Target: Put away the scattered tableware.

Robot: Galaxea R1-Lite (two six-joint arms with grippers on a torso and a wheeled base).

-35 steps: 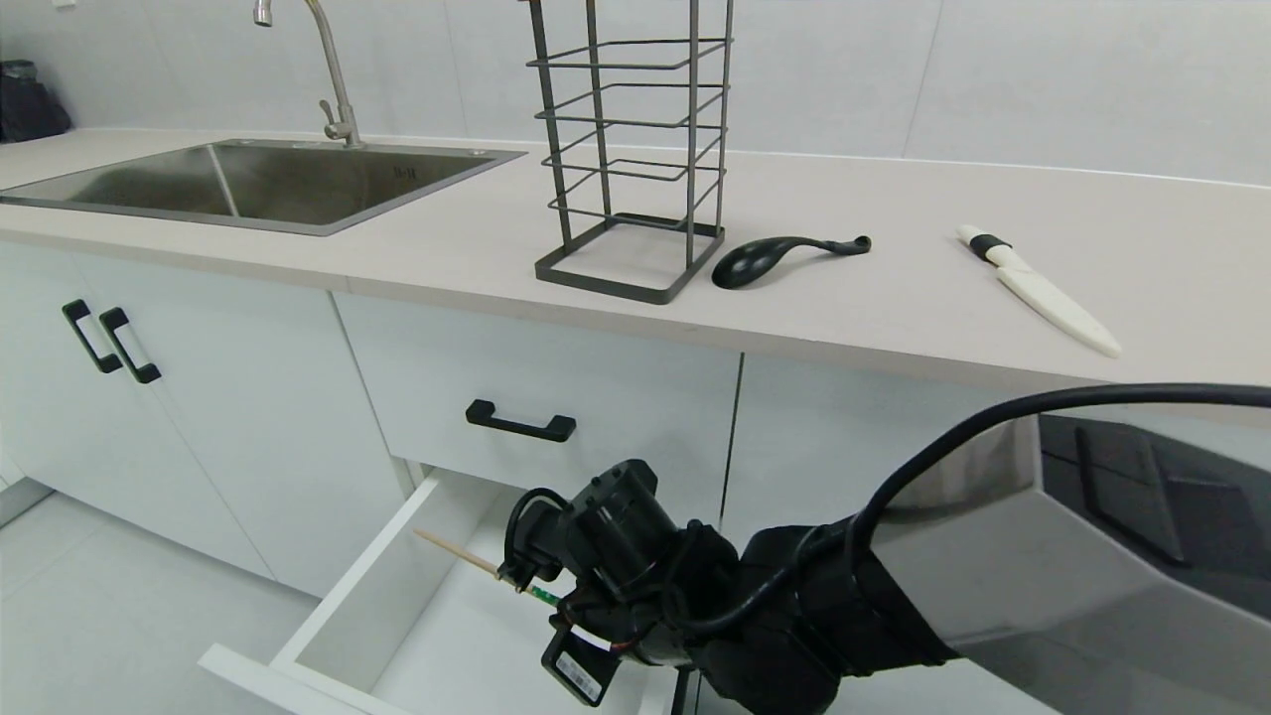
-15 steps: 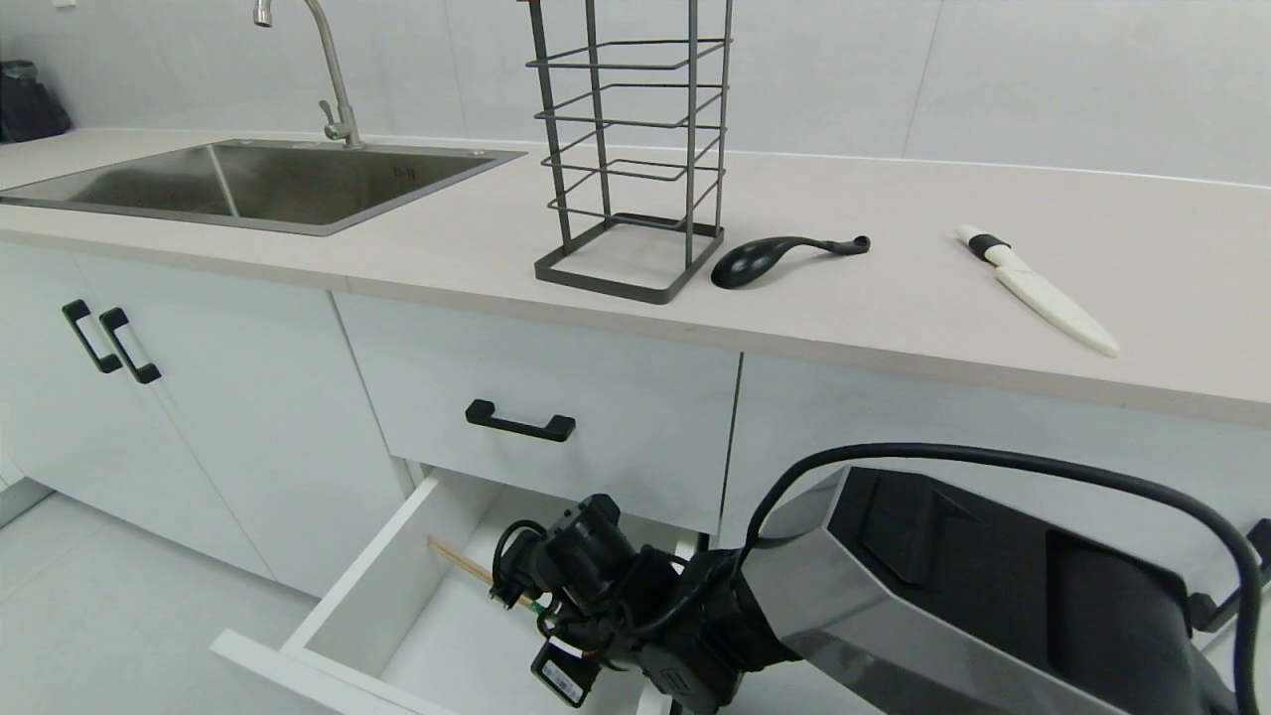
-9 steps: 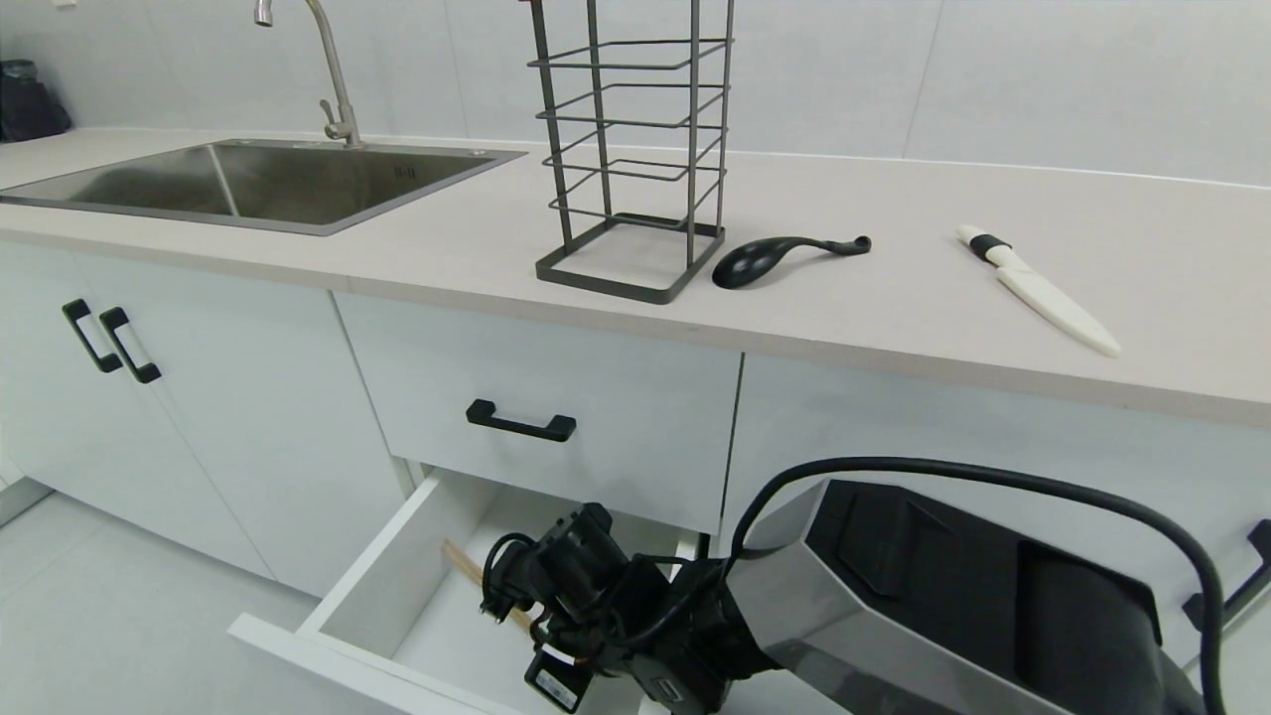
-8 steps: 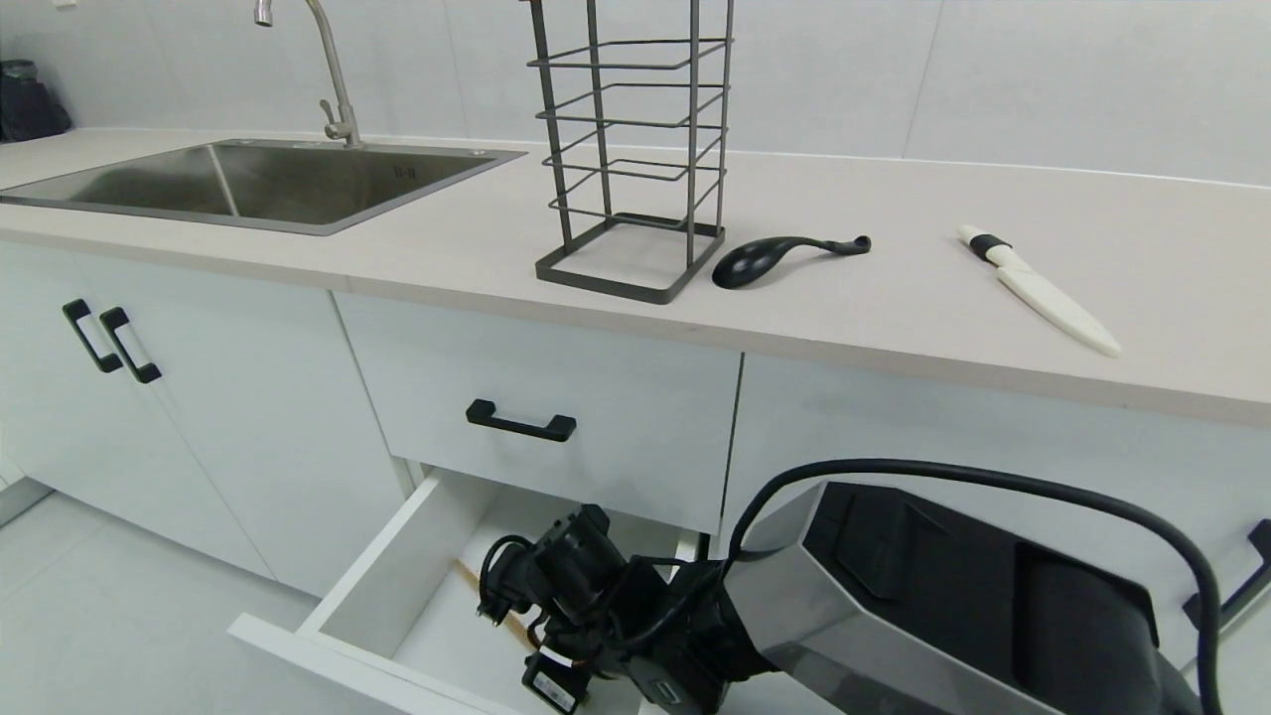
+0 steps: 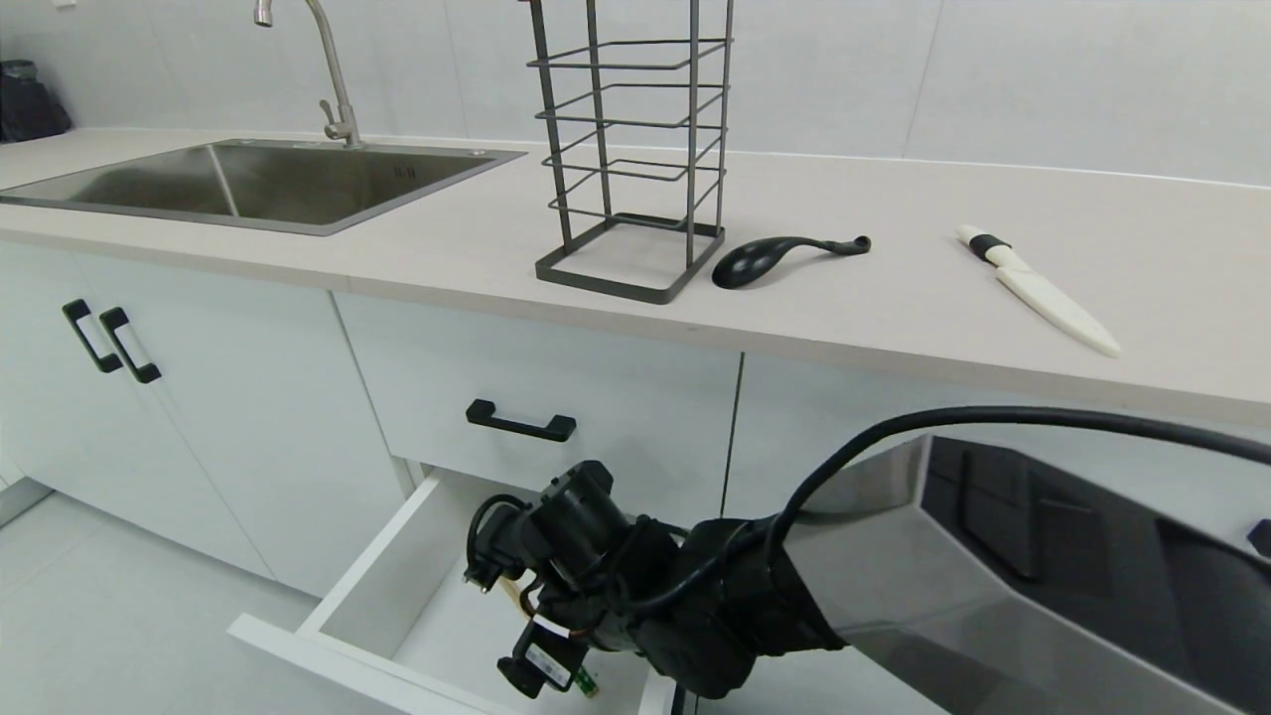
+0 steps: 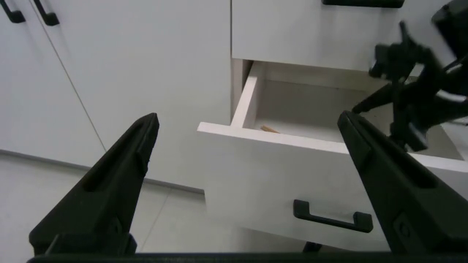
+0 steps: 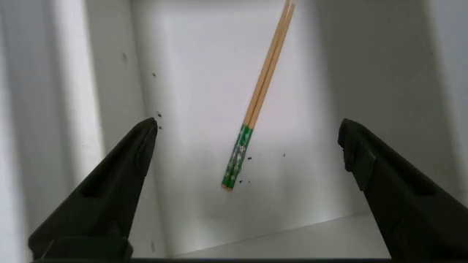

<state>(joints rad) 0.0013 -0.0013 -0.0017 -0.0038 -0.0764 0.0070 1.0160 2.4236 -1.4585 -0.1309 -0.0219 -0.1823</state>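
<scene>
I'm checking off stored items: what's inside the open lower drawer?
A pair of chopsticks lies on the drawer floor, beneath the open right claw, ungripped. In the head view the right arm covers part of the drawer; that part can't be checked.

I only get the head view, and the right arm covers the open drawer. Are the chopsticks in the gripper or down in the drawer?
Observer: Down. The right wrist view shows the chopsticks lying on the floor of the drawer, apart from the right gripper, which hangs open above them.
Operator: Both sticks together?
Observer: Yes, the two lie side by side and touching, with their green-patterned ends at the same end.
Operator: And where is the left arm?
Observer: The left gripper is open and holds nothing. It is out in front of the drawer, facing its black handle.
</scene>
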